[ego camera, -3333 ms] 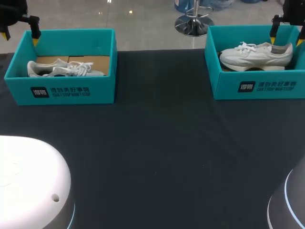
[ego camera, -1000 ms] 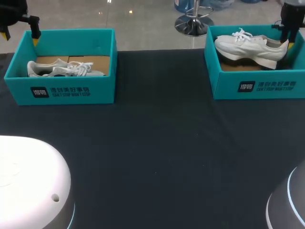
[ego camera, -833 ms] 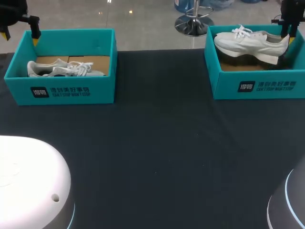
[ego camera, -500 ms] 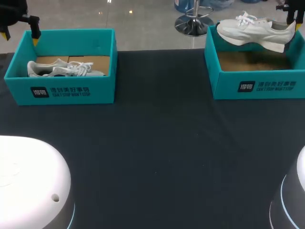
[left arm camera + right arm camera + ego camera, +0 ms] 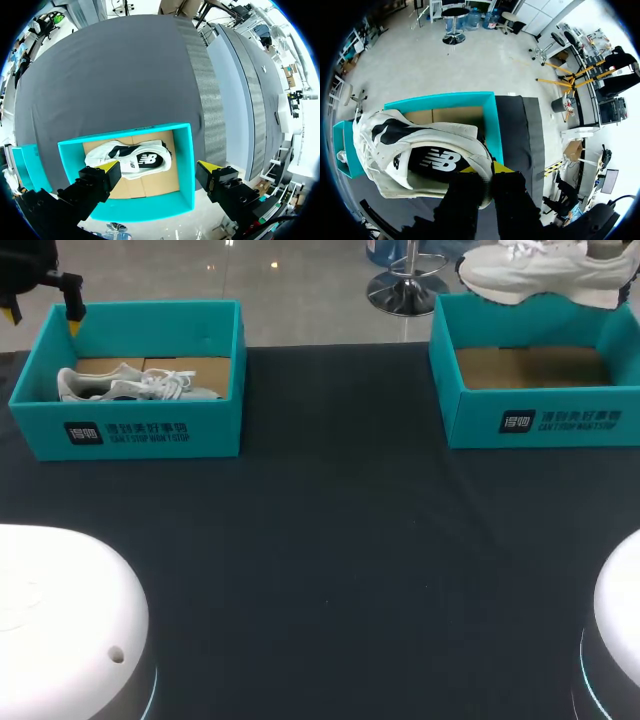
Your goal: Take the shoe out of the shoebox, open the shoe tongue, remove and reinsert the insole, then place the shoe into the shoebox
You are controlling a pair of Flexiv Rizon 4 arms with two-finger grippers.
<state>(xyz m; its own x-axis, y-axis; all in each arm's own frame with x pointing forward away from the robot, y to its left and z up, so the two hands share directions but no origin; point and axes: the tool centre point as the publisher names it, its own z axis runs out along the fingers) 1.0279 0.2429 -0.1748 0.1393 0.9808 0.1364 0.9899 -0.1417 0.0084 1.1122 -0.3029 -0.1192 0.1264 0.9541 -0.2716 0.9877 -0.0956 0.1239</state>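
A white sneaker hangs in the air above the right teal shoebox, whose brown cardboard floor lies bare. In the right wrist view my right gripper is shut on the heel collar of this sneaker, with the right shoebox below it. A second white sneaker lies in the left teal shoebox. My left gripper hovers open over that box's back left corner. In the left wrist view the left gripper stands wide above the second sneaker in its box.
A dark cloth covers the table between and in front of the two boxes. The pale rounded bases of my arms rise at the front left and front right corners.
My right gripper has raised the sneaker by its heel, up out of the right shoebox to well above its rim. The left arm has not moved.
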